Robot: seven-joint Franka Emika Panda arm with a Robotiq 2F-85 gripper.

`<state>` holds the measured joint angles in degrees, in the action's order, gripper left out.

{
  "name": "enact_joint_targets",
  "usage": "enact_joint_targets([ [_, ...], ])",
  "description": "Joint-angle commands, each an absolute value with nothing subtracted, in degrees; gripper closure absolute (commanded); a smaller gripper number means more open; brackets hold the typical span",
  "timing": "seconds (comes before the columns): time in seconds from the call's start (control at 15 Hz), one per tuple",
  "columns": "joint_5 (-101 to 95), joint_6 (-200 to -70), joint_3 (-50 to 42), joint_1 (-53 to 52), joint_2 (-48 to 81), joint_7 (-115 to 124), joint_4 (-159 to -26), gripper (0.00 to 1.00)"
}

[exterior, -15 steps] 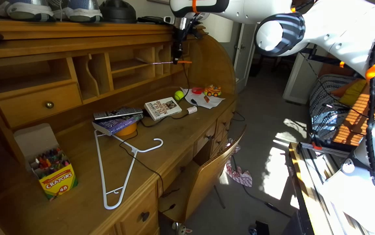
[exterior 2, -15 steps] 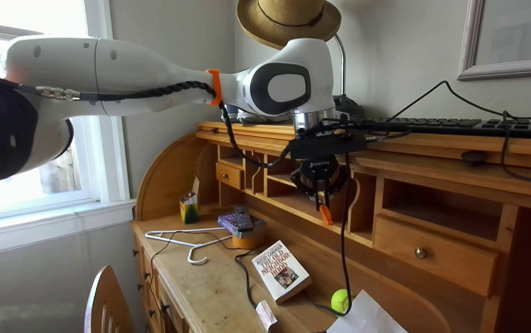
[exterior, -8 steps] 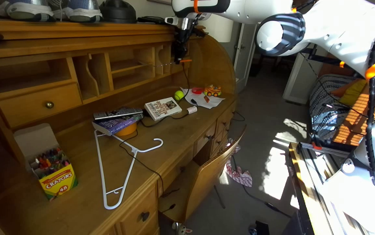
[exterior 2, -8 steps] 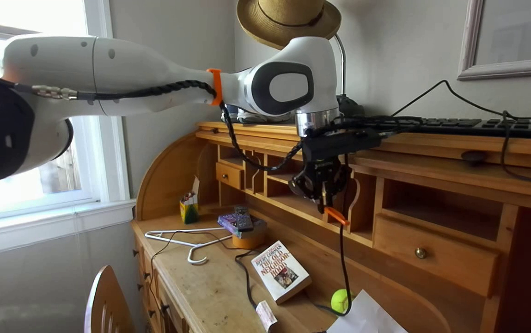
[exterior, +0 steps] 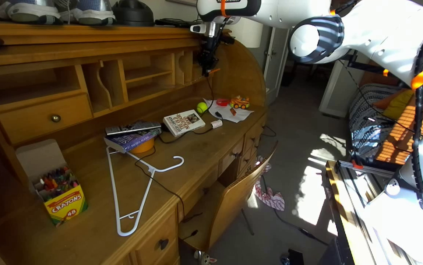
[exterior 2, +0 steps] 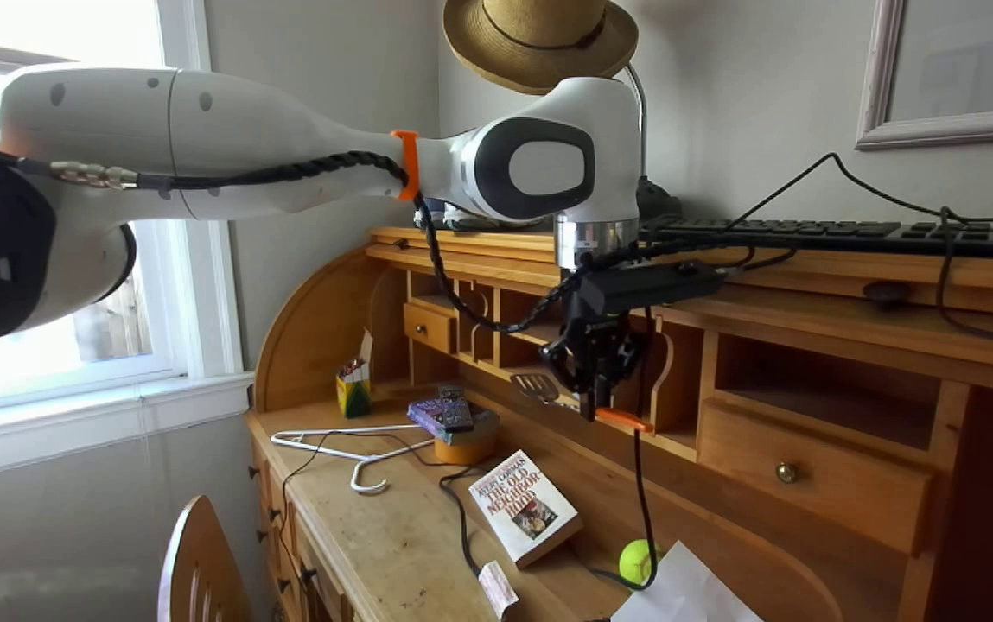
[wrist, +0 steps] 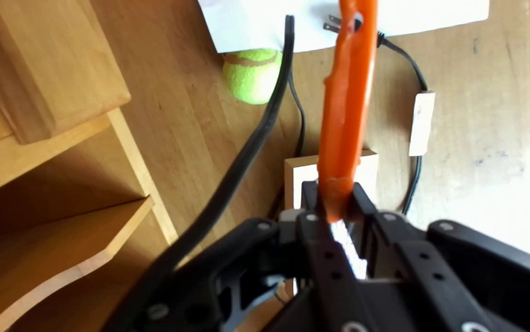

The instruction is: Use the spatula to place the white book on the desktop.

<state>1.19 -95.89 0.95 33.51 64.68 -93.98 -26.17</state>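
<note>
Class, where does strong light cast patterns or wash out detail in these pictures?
In an exterior view, sunlight patches the floor and striped shadows cross the arm; in an exterior view, the window is largely blown out; in the wrist view, the desktop is bleached at right.

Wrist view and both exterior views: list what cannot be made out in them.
Spatula, wrist view: handle end cut off by the top edge.
Its slotted blade, visible in an exterior view: hidden behind the gripper in the wrist view.
White book, wrist view: cover mostly behind the handle and gripper.
Crayon box, in an exterior view: any lettering too small to read.
White paper, in an exterior view: cut off by the bottom edge.
</note>
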Motion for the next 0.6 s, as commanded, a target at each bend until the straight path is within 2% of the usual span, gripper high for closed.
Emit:
enact_joint_targets([
  [0.0, 2.10, -93.20, 0.47, 33.93, 66.49, -94.24, -24.81, 0.95],
  [0.53, 4.92, -94.60, 1.11, 33.77, 68.18, -74.22, -26.24, 0.95],
])
